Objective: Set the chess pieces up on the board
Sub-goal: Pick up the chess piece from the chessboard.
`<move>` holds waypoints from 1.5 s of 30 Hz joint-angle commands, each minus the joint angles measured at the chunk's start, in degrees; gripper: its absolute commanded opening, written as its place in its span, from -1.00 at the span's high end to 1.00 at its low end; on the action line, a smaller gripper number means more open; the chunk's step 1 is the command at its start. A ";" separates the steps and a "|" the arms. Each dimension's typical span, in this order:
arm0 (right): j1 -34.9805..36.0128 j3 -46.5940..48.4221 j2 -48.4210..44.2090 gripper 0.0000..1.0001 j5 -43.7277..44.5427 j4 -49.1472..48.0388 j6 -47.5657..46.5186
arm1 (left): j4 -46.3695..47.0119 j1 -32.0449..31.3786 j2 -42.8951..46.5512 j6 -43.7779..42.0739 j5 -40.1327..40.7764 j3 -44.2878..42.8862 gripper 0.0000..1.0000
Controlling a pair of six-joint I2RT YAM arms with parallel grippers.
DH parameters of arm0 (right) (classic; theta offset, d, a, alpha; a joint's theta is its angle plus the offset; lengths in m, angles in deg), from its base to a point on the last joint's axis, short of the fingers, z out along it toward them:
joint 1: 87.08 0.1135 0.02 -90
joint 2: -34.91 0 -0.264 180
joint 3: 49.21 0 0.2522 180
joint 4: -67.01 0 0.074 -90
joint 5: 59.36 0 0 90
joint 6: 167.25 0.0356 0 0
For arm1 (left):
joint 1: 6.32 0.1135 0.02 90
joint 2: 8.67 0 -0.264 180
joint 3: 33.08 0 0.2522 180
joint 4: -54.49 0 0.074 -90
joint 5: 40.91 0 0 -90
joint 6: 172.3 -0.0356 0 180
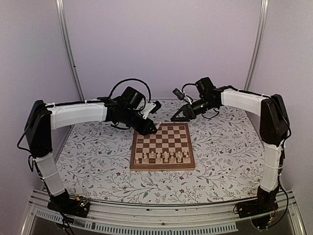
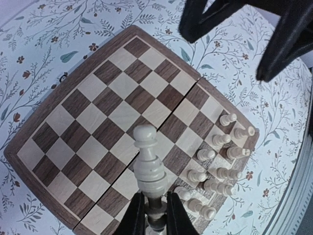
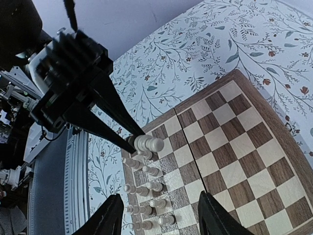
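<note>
A chess piece [image 2: 146, 159] is clamped by its base in the left hand [image 2: 154, 201], pointing outward over the board [image 2: 98, 98]; the right hand [image 3: 160, 199] is spread apart.

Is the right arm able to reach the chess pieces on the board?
Probably yes. The right gripper hangs open near the far edge of the board, with bare squares between it and the chess pieces along the near edge. The left gripper, holding one piece, is over the far left part of the board.

light: bright, soft, even | shadows: faint | left wrist: fisheye — the board [image 2: 122, 117] edge bows at 9 o'clock
</note>
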 commanded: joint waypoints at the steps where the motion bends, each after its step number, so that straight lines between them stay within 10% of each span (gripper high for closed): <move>1: 0.16 5.07 3.44 -0.10 -9.06 1.44 5.69 | 3.00 -1.82 2.62 -1.26 -2.49 0.74 0.83; 15: 2.62 5.92 7.72 0.01 -14.53 2.13 6.93 | 1.72 -4.80 2.65 -2.66 -2.52 -0.54 0.82; 45: 2.69 5.22 6.94 0.88 -12.09 1.83 6.27 | -1.13 -5.09 2.48 -4.06 0.57 -1.27 0.82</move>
